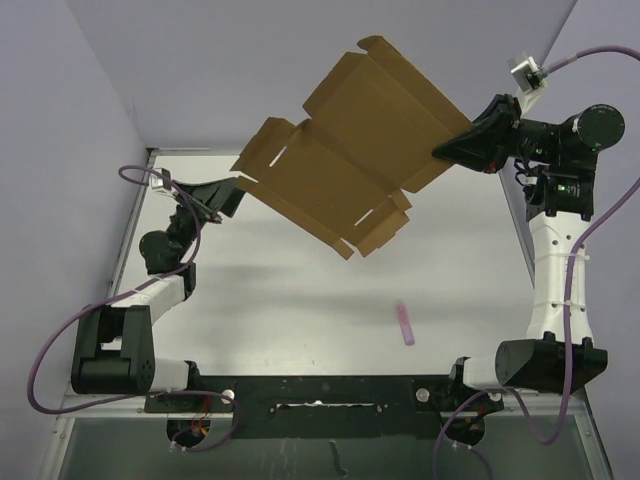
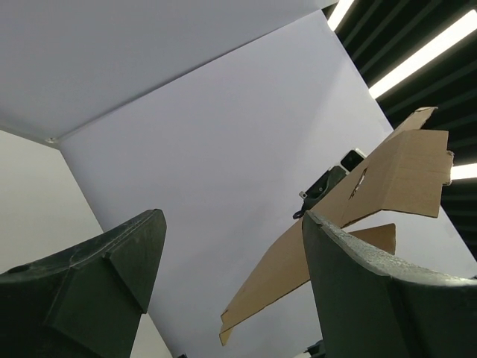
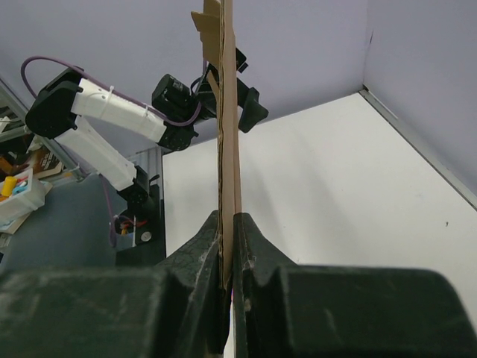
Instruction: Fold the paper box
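White table (image 1: 300,300) under paper box (image 1: 350,150), long axis near-left to far-right, clamped by right end effector (image 3: 228,224); left end effector (image 2: 232,216) apart

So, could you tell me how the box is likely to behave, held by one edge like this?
Probably fairly stiff and light: the box hangs nearly flat in the air, clamped only at one edge by the right pincer. Its creased flaps may well hinge if the open left pincer pushes them.

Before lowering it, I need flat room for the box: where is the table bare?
Bare table between the left arm and the pink stick; a narrower strip between stick and right arm. Crowded at the far side, where the right gripper holds the paper box aloft.
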